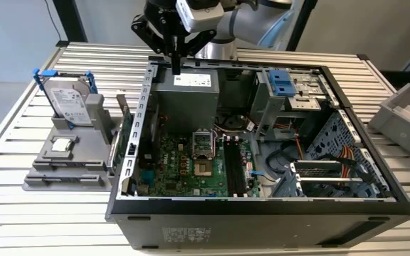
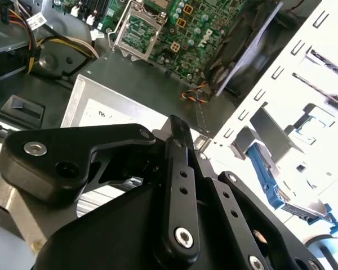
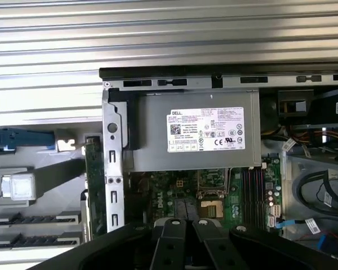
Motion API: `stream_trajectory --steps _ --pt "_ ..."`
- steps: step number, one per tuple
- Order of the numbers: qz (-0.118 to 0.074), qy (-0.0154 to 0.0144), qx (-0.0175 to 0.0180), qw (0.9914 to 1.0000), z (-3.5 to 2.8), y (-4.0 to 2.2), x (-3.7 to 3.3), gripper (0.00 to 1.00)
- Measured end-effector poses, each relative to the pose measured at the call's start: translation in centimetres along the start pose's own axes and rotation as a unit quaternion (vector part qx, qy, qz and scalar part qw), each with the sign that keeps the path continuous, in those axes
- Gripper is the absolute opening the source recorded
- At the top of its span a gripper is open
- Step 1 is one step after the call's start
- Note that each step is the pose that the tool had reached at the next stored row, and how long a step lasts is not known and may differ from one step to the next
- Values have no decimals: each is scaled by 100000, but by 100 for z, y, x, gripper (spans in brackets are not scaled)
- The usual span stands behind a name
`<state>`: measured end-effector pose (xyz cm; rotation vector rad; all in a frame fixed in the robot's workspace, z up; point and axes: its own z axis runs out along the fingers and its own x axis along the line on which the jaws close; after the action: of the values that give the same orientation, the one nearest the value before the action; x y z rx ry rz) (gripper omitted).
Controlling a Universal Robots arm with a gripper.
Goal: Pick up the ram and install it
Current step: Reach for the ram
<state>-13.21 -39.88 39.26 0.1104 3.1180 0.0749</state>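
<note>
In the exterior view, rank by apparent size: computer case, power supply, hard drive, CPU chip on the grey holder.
Largest to smallest: computer case, power supply, hard drive, CPU chip. No two look alike.

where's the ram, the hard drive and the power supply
ram (image 3: 93,185), first wrist view, green board's middle
hard drive (image 1: 75,108), exterior view, silver face
power supply (image 1: 183,106), exterior view, grey side
</note>
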Motion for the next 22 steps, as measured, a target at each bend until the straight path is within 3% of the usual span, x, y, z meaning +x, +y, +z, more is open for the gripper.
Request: stream_trajectory --steps 22 --pt "-3 227 8 100000 -4 -16 238 0"
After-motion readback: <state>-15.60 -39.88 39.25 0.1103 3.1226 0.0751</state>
